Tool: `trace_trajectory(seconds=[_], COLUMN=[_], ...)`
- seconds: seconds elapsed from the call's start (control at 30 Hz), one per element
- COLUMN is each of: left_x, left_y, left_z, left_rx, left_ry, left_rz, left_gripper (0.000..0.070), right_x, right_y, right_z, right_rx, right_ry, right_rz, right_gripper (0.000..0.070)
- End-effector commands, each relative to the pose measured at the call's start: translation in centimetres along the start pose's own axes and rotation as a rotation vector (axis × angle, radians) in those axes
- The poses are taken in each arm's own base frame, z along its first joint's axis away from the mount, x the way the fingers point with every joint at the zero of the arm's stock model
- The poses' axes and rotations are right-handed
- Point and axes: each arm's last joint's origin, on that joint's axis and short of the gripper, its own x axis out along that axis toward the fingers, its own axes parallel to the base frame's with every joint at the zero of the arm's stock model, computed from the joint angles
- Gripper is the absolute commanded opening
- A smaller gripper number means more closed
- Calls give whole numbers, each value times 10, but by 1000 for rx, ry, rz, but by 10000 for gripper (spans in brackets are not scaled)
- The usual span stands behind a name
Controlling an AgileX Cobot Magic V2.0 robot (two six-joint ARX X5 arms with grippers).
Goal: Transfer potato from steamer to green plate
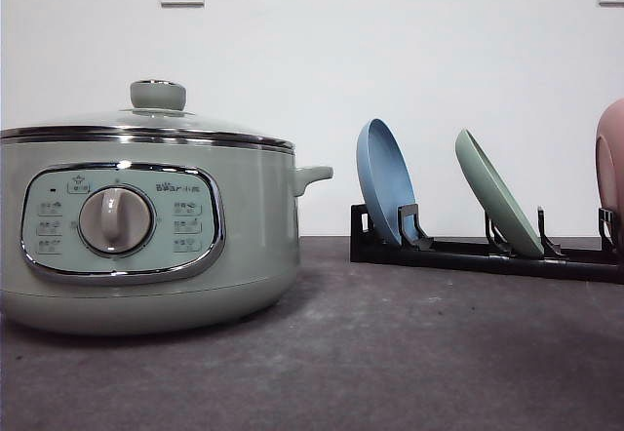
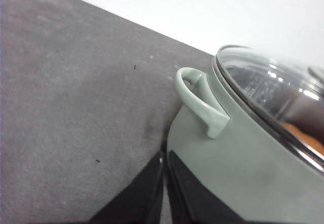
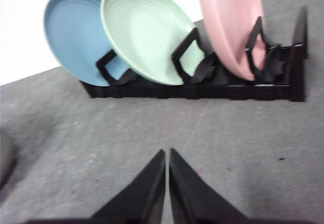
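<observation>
Front view: the steamer (image 1: 146, 226) occupies the left half of the frame, standing on a dark grey table (image 1: 419, 353). Its glass lid (image 1: 146, 119) is in place, topped by a knob (image 1: 158, 94). A central dial (image 1: 116, 220) sits within a chrome-trimmed button panel, and a side handle (image 1: 312, 176) projects toward the frame's centre. At right, well apart from the steamer, a black rack (image 1: 487, 254) holds three plates on edge, each tilted: a blue plate (image 1: 382, 179), the green plate (image 1: 495, 193) to its right, and a pink plate (image 1: 611, 163) cut off by the right edge. A white wall with sockets forms the background.

Left wrist view: the left gripper (image 2: 165, 183) appears at the lower centre, its two black fingers (image 2: 142, 198) pressed together, with a thin seam between them. It hangs low over the table, just beside the steamer's wall and below a looped handle (image 2: 200, 101). Through the lid at the right edge, an orange-brown patch, the potato (image 2: 306, 138), lies inside the pot; its full outline is hidden by the rim.

Right wrist view: the right gripper (image 3: 167, 183) sits at the lower centre, fingers (image 3: 192, 198) closed tip to tip and empty. It points across bare table toward the rack in the upper half, where the green plate (image 3: 147, 31) stands in the middle slot between the blue plate (image 3: 73, 31) at left and the pink plate (image 3: 228, 26) at right.
</observation>
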Motion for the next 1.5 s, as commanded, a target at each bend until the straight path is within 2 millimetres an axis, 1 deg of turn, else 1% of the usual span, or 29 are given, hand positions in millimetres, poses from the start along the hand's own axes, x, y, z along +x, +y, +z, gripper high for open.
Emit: trace_trajectory(seconds=[0.0, 0.13, 0.37, 0.57, 0.83, 1.03, 1.2, 1.33, 1.47], left_x=[-2, -6, -17, -27, -34, -30, -20, -11, -5], left_y=[-2, -7, -19, -33, -55, -71, -81, -87, -92], left_z=[4, 15, 41, 72, 116, 147, 167, 176, 180], left_rx=[-72, -71, -80, -56, 58, 123, 186, 222, 251], left_ry=[-9, -41, -104, -139, -65, 42, 165, 266, 361], left_rz=[-4, -19, -50, -84, -129, -195, -262, -313, -378], left_gripper=[9, 9, 9, 9, 9, 9, 9, 9, 9], right_x=[-1, -4, -17, -29, -36, -31, -19, -8, 2], right_y=[1, 5, 20, 34, 54, 67, 76, 81, 84], right_z=[2, 11, 42, 73, 119, 149, 171, 185, 195], right_rx=[45, 58, 27, -26, -105, -182, -236, -259, -272], right_ry=[-5, -34, -135, -195, -219, -112, 66, 204, 322], right_rz=[8, 20, 51, 72, 82, 108, 144, 173, 215], right_gripper=[0, 0, 0, 0, 0, 0, 0, 0, 0])
